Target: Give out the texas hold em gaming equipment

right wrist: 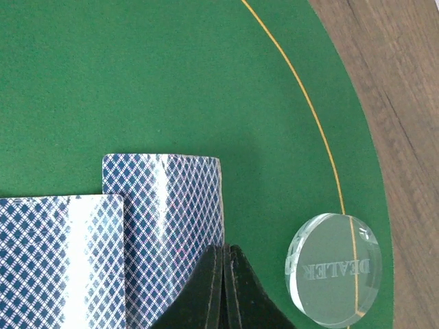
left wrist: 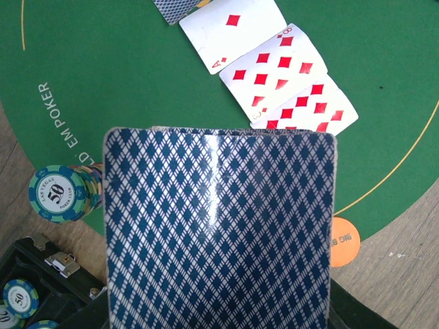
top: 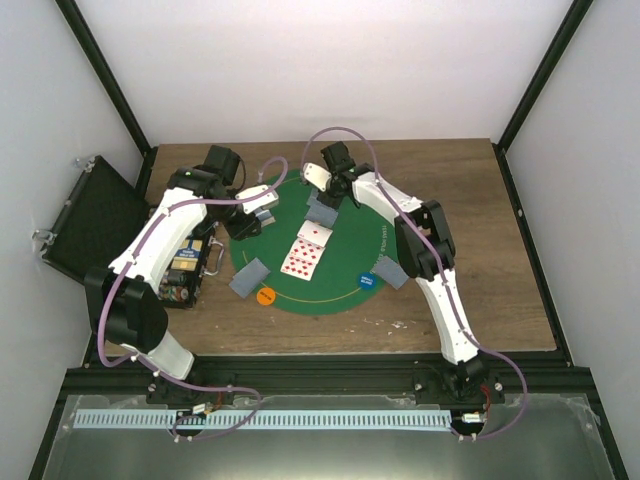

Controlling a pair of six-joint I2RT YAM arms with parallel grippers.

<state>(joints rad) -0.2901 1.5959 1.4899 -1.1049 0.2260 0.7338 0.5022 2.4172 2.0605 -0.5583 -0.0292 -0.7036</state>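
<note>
My left gripper (top: pixel 252 218) is over the mat's left edge. It is shut on a deck of blue-backed cards (left wrist: pixel 219 229) that hides its fingers. Three face-up diamond cards (left wrist: pixel 273 72) lie in a row on the mat's middle (top: pixel 308 250). My right gripper (right wrist: pixel 223 274) is shut and empty at the mat's far side (top: pixel 325 195). Its tips are at the far edge of two face-down cards (right wrist: pixel 168 212). A clear dealer disc (right wrist: pixel 334 269) lies just beyond it. An orange disc (top: pixel 265 296) and a blue disc (top: pixel 370 282) lie near the mat's front. Face-down cards lie at front left (top: pixel 250 277) and front right (top: pixel 388 272).
The round green felt mat (top: pixel 340 295) covers the table's middle. A black case stands open at the left, its lid (top: pixel 95 220) raised and its tray (top: pixel 190 265) holding chips. A stack of chips (left wrist: pixel 58 194) stands at the mat's left edge. Black frame posts stand at the corners.
</note>
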